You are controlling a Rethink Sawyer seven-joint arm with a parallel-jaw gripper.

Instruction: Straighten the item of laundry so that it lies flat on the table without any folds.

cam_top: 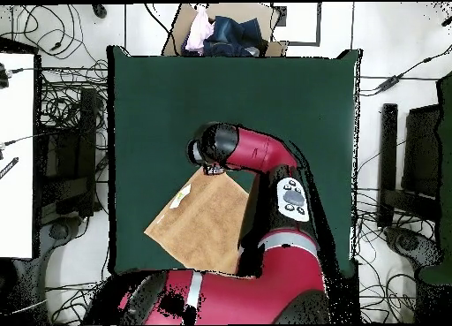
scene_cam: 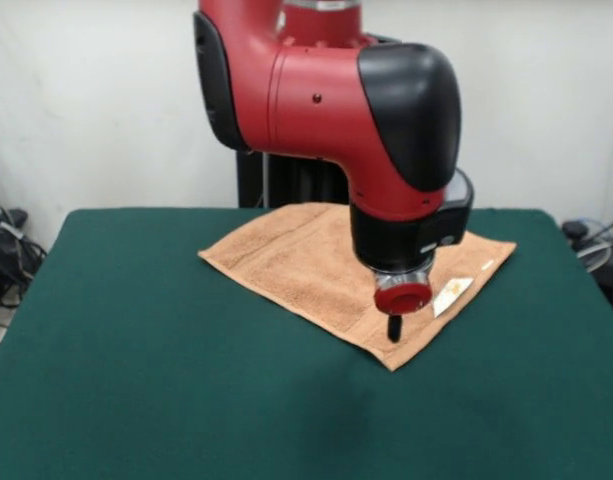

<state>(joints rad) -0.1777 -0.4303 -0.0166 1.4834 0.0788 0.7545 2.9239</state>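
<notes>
My gripper (scene_cam: 394,328) is over the near corner of the peach-orange terry towel (scene_cam: 306,255), just beside the white label (scene_cam: 452,296). Only one dark tip shows under the red collar, so I can't tell how far my fingers are spread or whether they hold any cloth. Whether the tip touches the towel or is somewhere above it is unclear too.

The towel lies on the far-middle part of the green table (scene_cam: 136,380), turned diagonally to the table edges, close to my pedestal. In the front view it looks mostly flat, border band visible along one side. The near edge looks a bit thick, maybe a doubled layer, can't be sure. In the overhead view my arm (cam_top: 256,150) covers one side of the towel, so folds there are hidden.

My guess: I'm over this corner because it's the free end to pull outward and spread the cloth. Plenty of bare table all round for that.
</notes>
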